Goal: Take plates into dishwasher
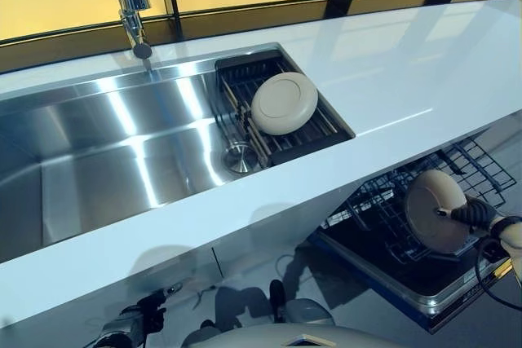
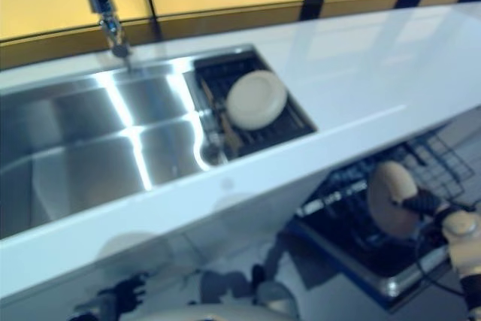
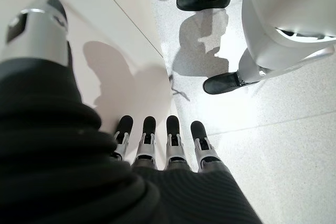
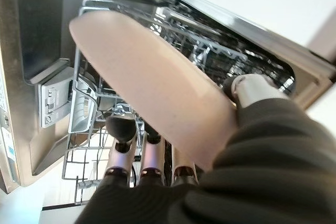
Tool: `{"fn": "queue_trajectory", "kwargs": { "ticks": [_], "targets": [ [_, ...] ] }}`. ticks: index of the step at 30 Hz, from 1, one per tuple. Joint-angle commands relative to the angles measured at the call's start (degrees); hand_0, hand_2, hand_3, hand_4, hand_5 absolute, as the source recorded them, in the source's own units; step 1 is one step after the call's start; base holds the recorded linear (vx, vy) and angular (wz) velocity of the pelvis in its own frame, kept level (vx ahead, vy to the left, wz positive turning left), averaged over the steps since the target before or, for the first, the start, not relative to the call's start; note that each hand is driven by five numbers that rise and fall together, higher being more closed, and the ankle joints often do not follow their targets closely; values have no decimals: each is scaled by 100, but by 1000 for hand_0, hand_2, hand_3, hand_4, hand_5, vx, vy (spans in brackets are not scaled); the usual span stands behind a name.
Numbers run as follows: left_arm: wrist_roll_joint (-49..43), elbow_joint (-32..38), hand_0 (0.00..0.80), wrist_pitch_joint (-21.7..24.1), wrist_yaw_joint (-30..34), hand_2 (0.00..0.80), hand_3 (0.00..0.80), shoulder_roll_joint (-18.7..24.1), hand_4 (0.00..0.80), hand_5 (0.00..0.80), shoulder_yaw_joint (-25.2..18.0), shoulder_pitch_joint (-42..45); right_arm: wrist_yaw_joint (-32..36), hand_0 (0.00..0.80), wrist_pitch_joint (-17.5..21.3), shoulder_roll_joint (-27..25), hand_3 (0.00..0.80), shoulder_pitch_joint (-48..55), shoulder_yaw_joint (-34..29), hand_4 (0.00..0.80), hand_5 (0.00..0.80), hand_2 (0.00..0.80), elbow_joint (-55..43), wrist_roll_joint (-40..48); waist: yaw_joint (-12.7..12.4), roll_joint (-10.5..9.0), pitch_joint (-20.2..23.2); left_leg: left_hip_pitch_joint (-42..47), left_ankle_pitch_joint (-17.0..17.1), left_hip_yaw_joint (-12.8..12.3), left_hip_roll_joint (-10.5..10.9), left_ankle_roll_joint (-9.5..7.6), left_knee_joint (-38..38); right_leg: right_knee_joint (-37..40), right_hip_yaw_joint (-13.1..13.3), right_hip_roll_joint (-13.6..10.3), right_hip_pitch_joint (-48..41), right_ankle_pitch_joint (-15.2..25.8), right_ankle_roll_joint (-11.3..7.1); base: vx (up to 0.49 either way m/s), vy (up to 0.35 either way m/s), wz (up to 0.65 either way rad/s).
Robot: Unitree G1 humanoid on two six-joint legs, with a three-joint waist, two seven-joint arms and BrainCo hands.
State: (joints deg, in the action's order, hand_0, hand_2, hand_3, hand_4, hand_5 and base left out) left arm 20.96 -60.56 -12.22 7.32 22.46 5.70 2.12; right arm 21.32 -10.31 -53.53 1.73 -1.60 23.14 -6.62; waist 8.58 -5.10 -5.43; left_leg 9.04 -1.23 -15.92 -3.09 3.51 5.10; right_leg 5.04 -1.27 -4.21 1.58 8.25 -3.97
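Right hand (image 1: 477, 214) grips a beige plate (image 1: 435, 210) above the dishwasher rack (image 1: 383, 226). Left hand (image 3: 157, 145) hangs with straight fingers, empty.

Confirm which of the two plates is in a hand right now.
The plate over the pulled-out dishwasher rack, gripped on edge by the right hand. The other plate sits untouched on the sink rack.
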Motion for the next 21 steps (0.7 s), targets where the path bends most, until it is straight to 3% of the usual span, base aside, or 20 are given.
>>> {"fn": "queue_trajectory", "kwargs": {
  "ticks": [1, 21],
  "targets": [
    [-110, 110, 0, -22, -2, 0, 0, 32, 0, 0, -114, -220, -212, 800, 44, -41, 800, -987, 131, 800, 800, 800, 131, -174, -185, 83, -161, -240, -95, 269, 143, -381, -186, -398, -138, -74, -102, -252, -452, 0, 0, 0],
    [97, 554, 0, -301, 30, 0, 0, 50, 0, 0, 44, -348, -274, 800, -407, 377, 800, -2231, 1226, 800, 800, 800, 1476, -129, -484, 327, -248, -292, -68, 353, 186, -330, -218, -376, -372, -221, -155, -272, -435, -2, -8, 1]
  ]
}}
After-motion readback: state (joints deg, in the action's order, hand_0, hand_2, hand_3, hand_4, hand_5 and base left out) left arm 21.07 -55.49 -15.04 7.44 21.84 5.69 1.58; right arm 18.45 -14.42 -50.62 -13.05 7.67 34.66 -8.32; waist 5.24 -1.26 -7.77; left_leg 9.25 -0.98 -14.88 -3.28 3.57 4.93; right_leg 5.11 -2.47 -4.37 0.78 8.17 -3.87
